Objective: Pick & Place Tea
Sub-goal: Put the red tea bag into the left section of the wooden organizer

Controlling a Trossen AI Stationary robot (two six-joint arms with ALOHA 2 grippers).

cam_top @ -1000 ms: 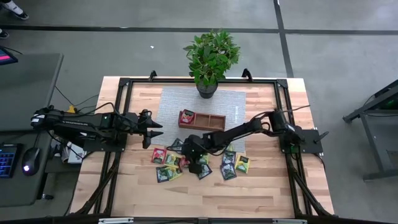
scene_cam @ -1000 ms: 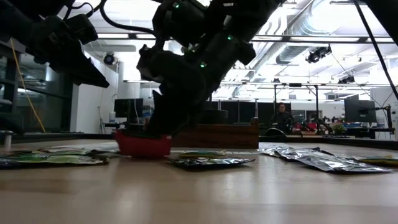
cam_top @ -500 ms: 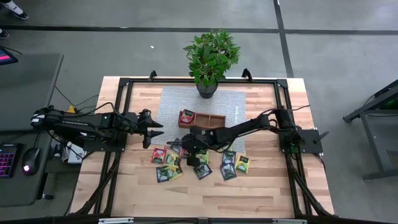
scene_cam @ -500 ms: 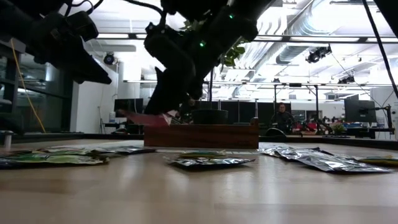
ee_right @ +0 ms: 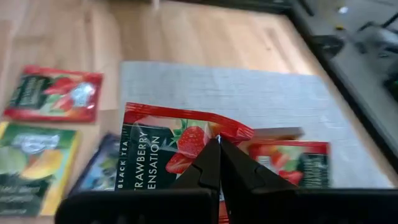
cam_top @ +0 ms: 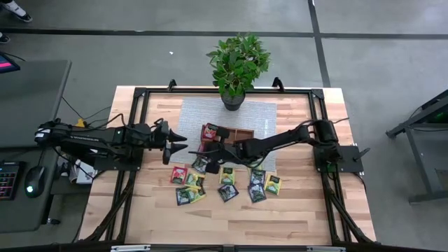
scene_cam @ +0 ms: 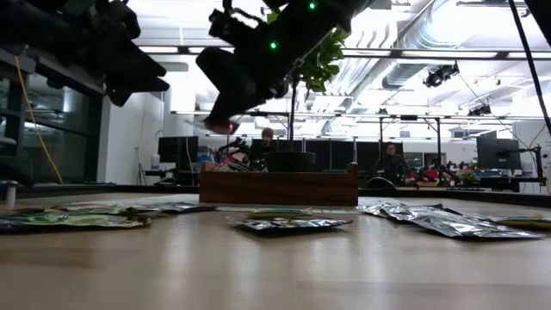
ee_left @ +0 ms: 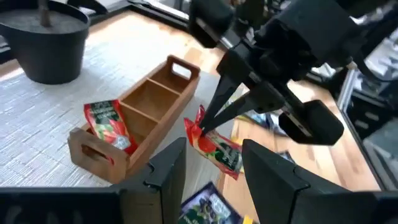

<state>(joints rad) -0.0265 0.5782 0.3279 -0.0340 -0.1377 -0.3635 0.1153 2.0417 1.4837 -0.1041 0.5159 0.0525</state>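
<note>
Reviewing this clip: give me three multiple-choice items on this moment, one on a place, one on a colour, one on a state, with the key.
1. Where is the sachet that already lies in the wooden tray?
A. the end compartment nearest the left arm
B. the middle compartment
C. the end compartment farthest from the left arm

2. What colour is the sachet in the right claw?
A. yellow-green
B. red
C. dark blue

3. What state is the right claw in?
A. open above the tray
B. shut on nothing
C. shut on a sachet, lifted off the table

Key:
1 A: the left wrist view shows a red sachet standing in that end compartment, the other two bare.
2 B: the right wrist view shows a red strawberry packet.
3 C: the fingertips pinch its edge, and the low view shows it in the air.
</note>
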